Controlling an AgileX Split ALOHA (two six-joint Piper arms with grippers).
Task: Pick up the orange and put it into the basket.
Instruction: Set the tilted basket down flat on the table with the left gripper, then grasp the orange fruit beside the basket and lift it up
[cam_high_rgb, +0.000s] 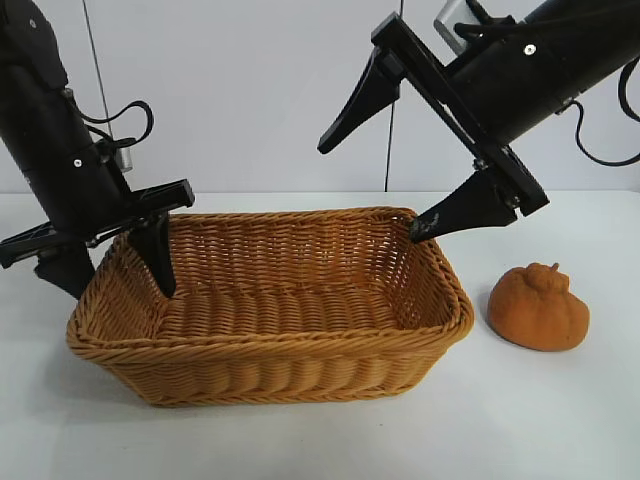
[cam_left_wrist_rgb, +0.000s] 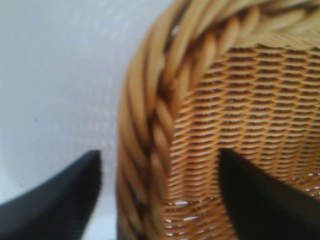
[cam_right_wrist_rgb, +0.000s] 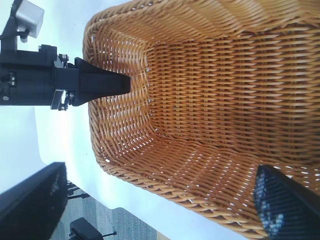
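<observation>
White tabletop (cam_high_rgb: 560, 420) and a pale wall set the scene, with two black arms reaching in from either side. On the table are one basket (cam_high_rgb: 270, 345) and one orange (cam_high_rgb: 538, 307).

That basket sits in the middle, wide and rectangular, nothing lying in it. To its right, near it but not touching, the orange rests on the table with its knob upward.

Low at the basket's left end, the left gripper (cam_high_rgb: 110, 255) has its jaws parted to a moderate gap. One finger hangs inside the basket and the other outside, so the braided rim (cam_left_wrist_rgb: 150, 130) runs between them. Whether either finger touches the wicker cannot be told; nothing is clamped.

Raised above the basket's right end, the right gripper (cam_high_rgb: 378, 185) is tilted, its jaws spread very wide and holding nothing. Its lower fingertip (cam_high_rgb: 432, 226) is at the far right corner of the rim; contact there cannot be judged. Its upper finger points into the air over the basket. It is well apart from the orange.
</observation>
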